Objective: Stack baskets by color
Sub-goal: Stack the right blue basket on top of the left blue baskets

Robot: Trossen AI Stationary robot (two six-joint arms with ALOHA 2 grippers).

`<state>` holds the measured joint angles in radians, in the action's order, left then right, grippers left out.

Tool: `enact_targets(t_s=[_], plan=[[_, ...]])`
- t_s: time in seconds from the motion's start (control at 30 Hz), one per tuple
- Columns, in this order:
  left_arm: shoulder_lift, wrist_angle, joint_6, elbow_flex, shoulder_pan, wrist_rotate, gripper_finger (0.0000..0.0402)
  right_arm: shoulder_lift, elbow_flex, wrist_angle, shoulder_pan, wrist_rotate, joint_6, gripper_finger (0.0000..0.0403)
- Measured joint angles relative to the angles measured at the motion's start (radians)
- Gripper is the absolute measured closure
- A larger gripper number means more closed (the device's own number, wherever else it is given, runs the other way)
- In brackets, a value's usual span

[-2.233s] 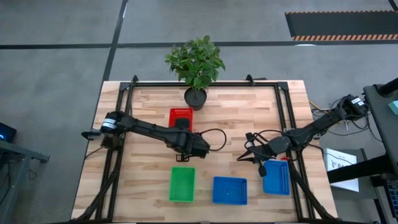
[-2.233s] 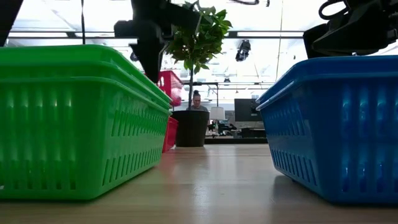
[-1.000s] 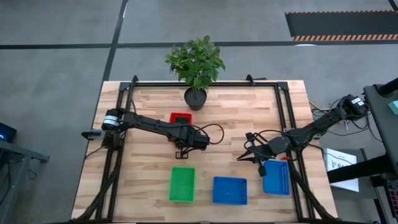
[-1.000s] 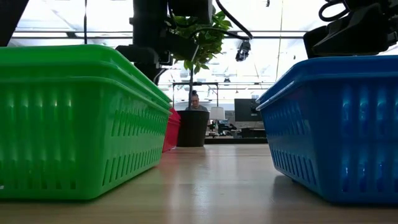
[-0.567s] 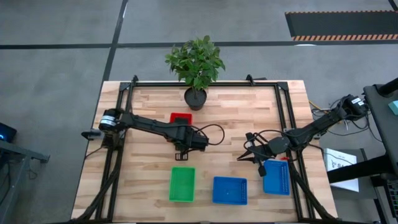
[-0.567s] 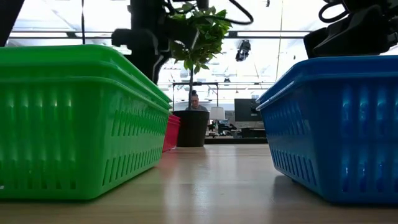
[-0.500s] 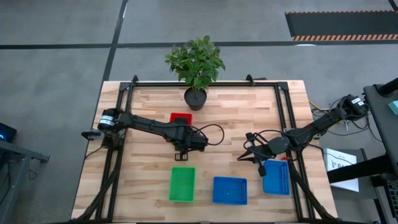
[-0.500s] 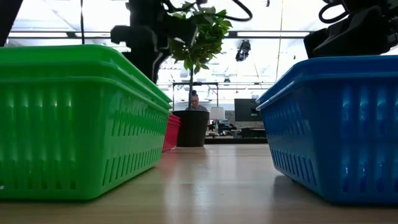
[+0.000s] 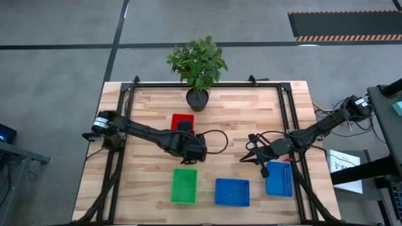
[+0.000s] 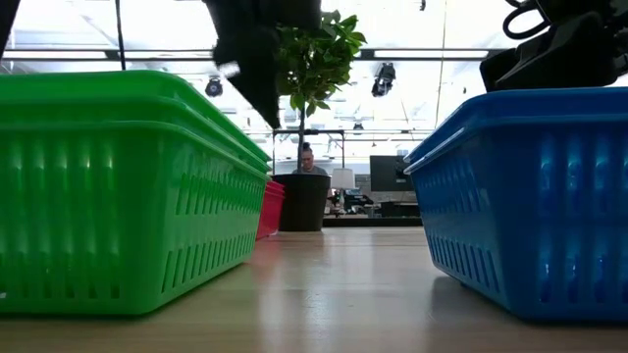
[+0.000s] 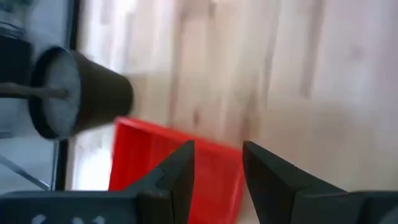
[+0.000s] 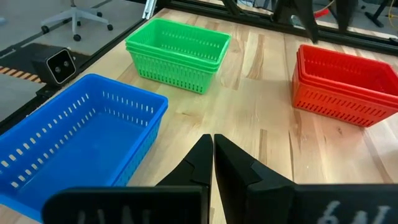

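A stack of red baskets (image 9: 182, 118) rests on the table just in front of the black plant pot (image 9: 197, 98). My left gripper (image 9: 184, 130) hovers open over the stack's near end; in the left wrist view its fingers (image 11: 180, 171) stand above the red baskets (image 11: 155, 162) without touching them. Nested green baskets (image 9: 184, 186) sit near the front edge, with a blue basket (image 9: 232, 192) to their right and another blue one (image 9: 279, 179) farther right. My right gripper (image 9: 245, 158) waits shut above the table, left of that blue basket.
The potted plant (image 9: 197, 63) stands at the far middle of the table. Black frame rails (image 9: 286, 119) run along the table's sides. Bare wood (image 9: 226, 125) lies between the two arms. In the low view the green (image 10: 118, 186) and blue (image 10: 530, 196) baskets fill the foreground.
My left gripper has stayed over the red stack's near end and tipped. The upper red basket has been lowered onto the other one. My right arm has kept still.
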<state>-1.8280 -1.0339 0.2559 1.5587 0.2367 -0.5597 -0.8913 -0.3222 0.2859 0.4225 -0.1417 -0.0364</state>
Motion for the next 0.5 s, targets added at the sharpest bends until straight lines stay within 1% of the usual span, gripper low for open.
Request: enact_targets(t_s=[0.13, 0.3, 0.4, 0.5], plan=[[0.0, 0.109, -0.009, -0.086, -0.017, -0.046, 0.0283, 0.0, 0.0, 0.001, 0.0, 0.0, -0.003, 0.0394], [-0.001, 0.268, 0.012, -0.202, -0.054, -0.055, 0.0283, 0.0, 0.0, 0.001, 0.0, 0.0, -0.011, 0.0394], [-0.001, 0.33, 0.026, -0.222, -0.055, -0.062, 0.0283, 0.0, 0.0, 0.001, 0.0, 0.0, -0.013, 0.0394], [0.008, 0.337, 0.027, -0.22, -0.04, -0.081, 0.0283, 0.0, 0.0, 0.002, 0.0, 0.0, -0.014, 0.0394]])
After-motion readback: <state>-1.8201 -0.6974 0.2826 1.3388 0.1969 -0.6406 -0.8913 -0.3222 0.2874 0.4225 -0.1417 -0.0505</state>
